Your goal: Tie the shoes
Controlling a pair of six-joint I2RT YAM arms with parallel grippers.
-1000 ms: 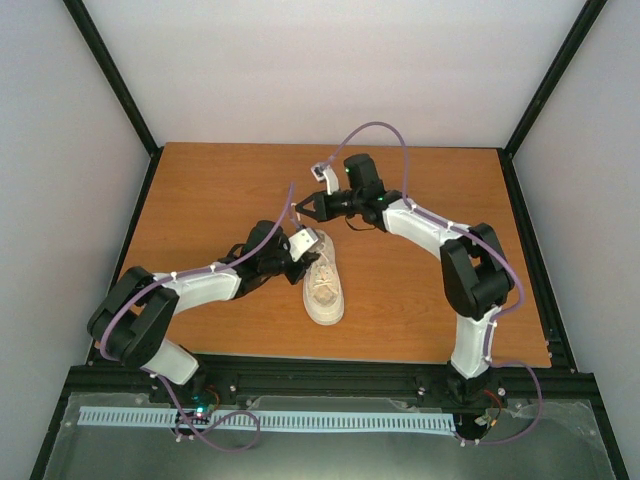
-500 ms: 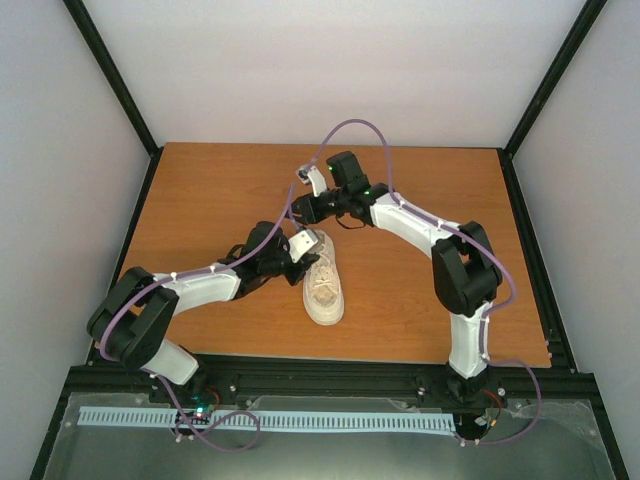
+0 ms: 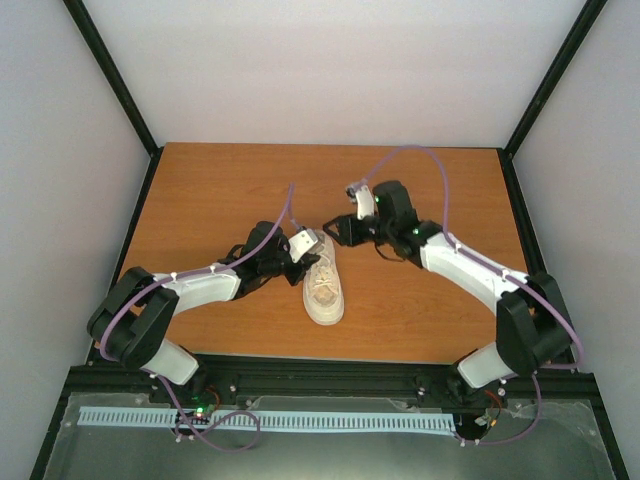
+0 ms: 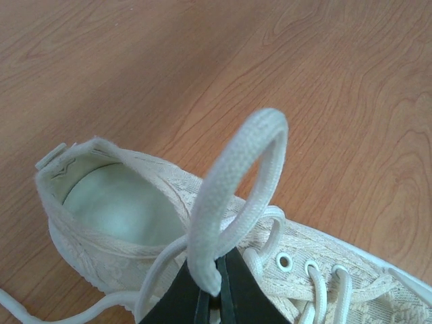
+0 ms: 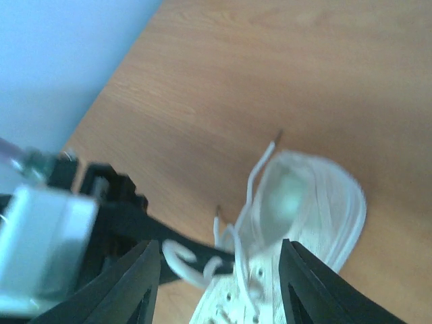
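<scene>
The cream sneaker (image 3: pixel 324 285) lies mid-table, toe toward me, heel opening away. In the left wrist view its heel opening (image 4: pixel 115 202) and eyelets show. My left gripper (image 4: pixel 214 297) is shut on a lace loop (image 4: pixel 236 182) that stands up over the tongue; it sits at the shoe's left side (image 3: pixel 300 250). My right gripper (image 3: pixel 330 232) is open, just behind the heel. In the blurred right wrist view the open fingers (image 5: pixel 138 283) frame the shoe (image 5: pixel 297 229), the loop (image 5: pixel 182 260) and a loose lace end (image 5: pixel 260 169).
The wooden table (image 3: pixel 220 190) is ringed by a black frame and white walls. Purple cables arc over both arms. A loose lace trails on the wood at the shoe's heel (image 4: pixel 40 314).
My right arm has swung from the far middle of the table back and right, its gripper now lower and close behind the shoe's heel. The left arm and shoe have not moved.
</scene>
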